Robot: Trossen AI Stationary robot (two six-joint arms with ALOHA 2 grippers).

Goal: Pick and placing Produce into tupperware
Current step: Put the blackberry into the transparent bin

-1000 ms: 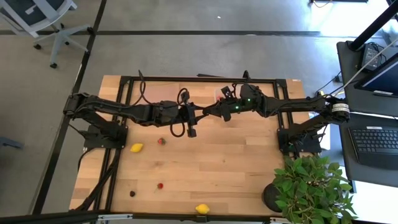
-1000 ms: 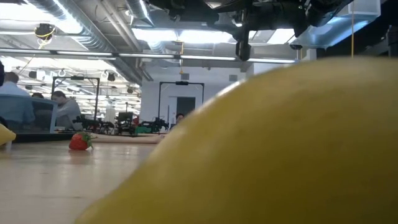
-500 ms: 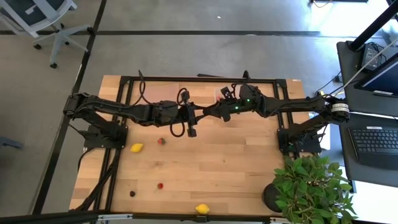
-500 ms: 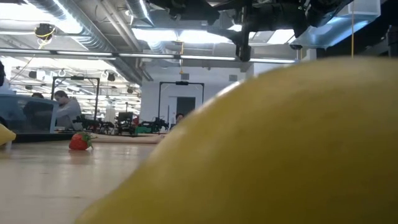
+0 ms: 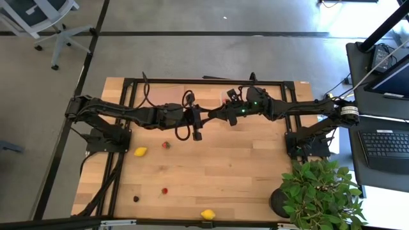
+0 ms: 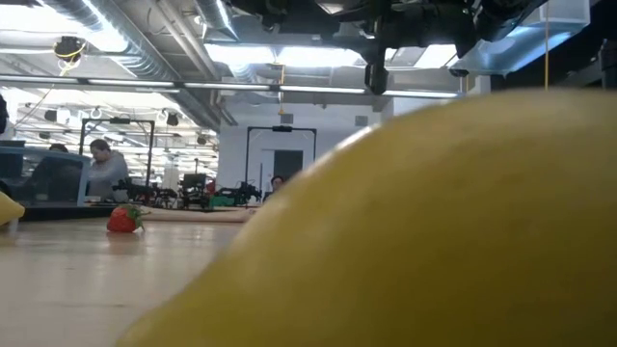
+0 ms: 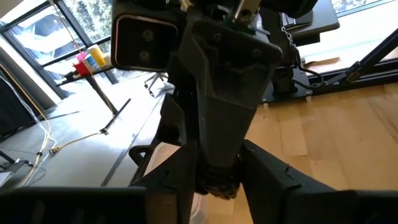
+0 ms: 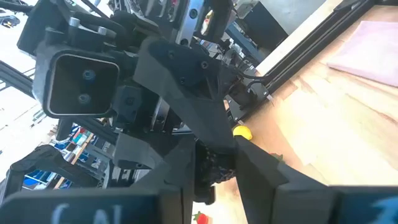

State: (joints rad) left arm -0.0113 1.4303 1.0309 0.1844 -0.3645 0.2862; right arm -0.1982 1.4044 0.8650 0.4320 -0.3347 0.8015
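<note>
High above the middle of the table my two grippers meet tip to tip, left gripper (image 5: 206,115) and right gripper (image 5: 216,114). Both are shut on one small dark berry (image 7: 217,183), which also shows in the right wrist view as the berry (image 8: 211,168). The clear tupperware (image 5: 225,96) stands on the table near the far edge, partly under my right arm. On the wood lie two lemons (image 5: 140,152) (image 5: 208,214), two strawberries (image 5: 166,145) (image 5: 164,190) and another dark berry (image 5: 136,199). My left gripper pinches the dark berry's sides (image 7: 208,185) between its two fingers, coming in roughly level from the table's left. The berry is clear of the table. My right gripper pinches the same berry (image 8: 217,163) between its two fingers, roughly level from the table's right, facing the left gripper.
A flat brown sheet (image 5: 167,96) lies at the far edge left of the tub. A potted plant (image 5: 319,191) stands at the near right corner. The near lemon (image 6: 434,222) fills most of the low view. People sit in the room beyond.
Both arms have kept still. In the low view my right gripper showed wider half a second ago and is narrow again now: it has closed a little at the berry.
</note>
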